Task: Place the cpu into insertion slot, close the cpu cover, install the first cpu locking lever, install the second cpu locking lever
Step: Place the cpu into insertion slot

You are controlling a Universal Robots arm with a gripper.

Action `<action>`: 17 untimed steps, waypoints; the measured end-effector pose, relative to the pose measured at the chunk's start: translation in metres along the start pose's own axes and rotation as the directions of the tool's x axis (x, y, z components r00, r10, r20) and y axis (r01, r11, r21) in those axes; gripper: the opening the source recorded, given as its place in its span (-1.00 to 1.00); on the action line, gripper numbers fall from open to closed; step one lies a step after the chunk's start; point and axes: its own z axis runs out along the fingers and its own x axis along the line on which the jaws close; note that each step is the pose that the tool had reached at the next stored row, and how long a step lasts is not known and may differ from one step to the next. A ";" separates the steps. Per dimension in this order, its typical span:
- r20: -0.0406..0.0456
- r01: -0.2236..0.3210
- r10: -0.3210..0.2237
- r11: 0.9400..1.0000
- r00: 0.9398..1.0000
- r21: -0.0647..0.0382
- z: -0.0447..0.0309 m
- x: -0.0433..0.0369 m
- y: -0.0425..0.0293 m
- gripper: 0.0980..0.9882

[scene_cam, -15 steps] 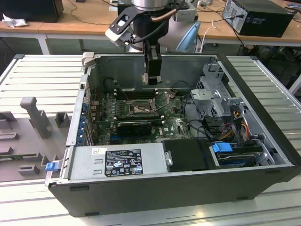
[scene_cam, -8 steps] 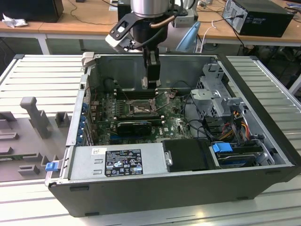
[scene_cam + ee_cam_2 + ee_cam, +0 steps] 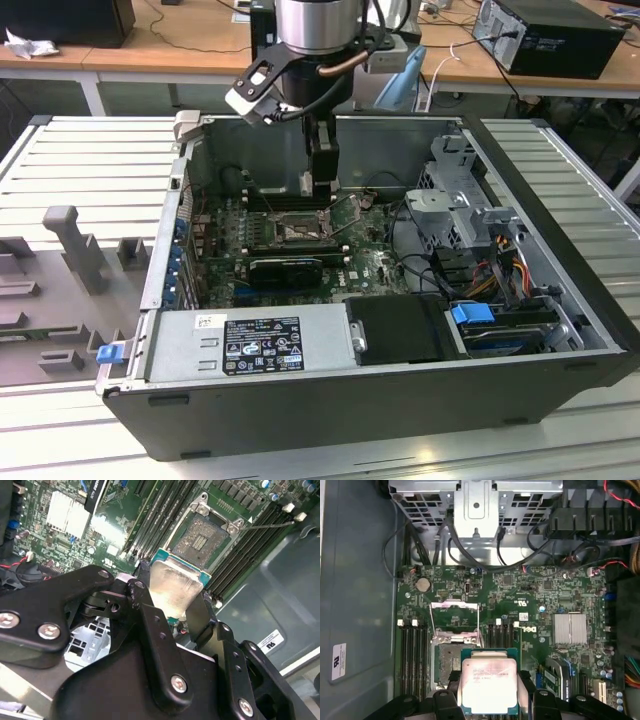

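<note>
- Between the two black fingers (image 3: 199,614) of the gripper (image 3: 172,599) sits the cpu (image 3: 176,580). It's pinched by opposite edges, silvery lid up and roughly level, so the gripper is clamped on the chip, not open.
- From the exterior view, the gripper (image 3: 322,185) hangs low inside the open computer case (image 3: 380,405), right over the socket area.
- The chip isn't seated yet, imo. In the first wrist view the cpu (image 3: 489,685) hovers overlapping one side of the insertion slot (image 3: 447,662), and part of the contact grid shows beside it.
- To do this step well:
  - shift across until the chip's edges square up with the socket frame
  - keep it flat and go straight down, with no pressing or dragging across the contacts
  - only let go once it lies flush
- The cpu cover (image 3: 455,612) is flipped up just beyond the slot, away from the gripper, so it's out of the way.
- Counts for the task stuff: one cpu, one insertion slot, one cpu cover, two fingers.
- One thin locking lever (image 3: 270,526) sticks out past the slot. I can't pick out the second one for sure.
- Two banks of memory slots (image 3: 412,650), one on each side of the slot.
- One silver heatsink (image 3: 570,628) and one coin cell (image 3: 422,584) on the green motherboard (image 3: 530,590).
</note>
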 end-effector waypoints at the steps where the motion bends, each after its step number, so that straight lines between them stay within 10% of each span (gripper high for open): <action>1: 0.000 0.000 0.000 1.000 1.000 0.000 0.0006 0.0000 0.0000 -0.03; 17: -0.001 0.000 0.000 1.000 1.000 0.001 0.0060 -0.0001 -0.0005 -0.03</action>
